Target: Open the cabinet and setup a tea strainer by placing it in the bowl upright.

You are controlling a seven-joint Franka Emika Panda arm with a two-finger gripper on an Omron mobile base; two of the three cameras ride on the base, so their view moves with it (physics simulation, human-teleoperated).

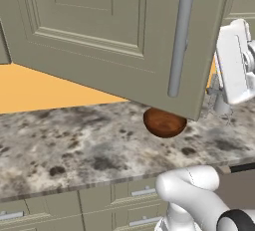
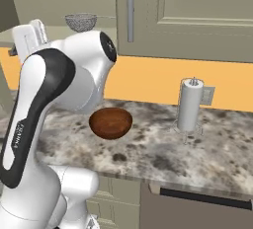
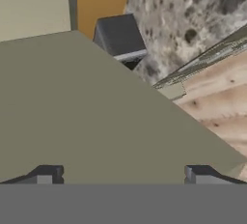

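One light, springy thing to fetch: the tea strainer (image 2: pixel 81 22) sits inside the cabinet (image 1: pixel 114 31), at 11 o'clock above the bowl (image 2: pixel 110 122) on the bench (image 2: pixel 163 149); hand (image 3: pixel 120 175) spread wide, empty; pinch the thin stiff handle, as mesh dents

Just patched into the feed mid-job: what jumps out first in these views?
The big cabinet door swung open over the speckled counter dominates the left base view, its long silver handle near the arm. Below its lower edge sits the dark reddish-brown bowl on the counter. In the right base view the wire-mesh tea strainer waits up on the cabinet shelf, and the tool stands open.
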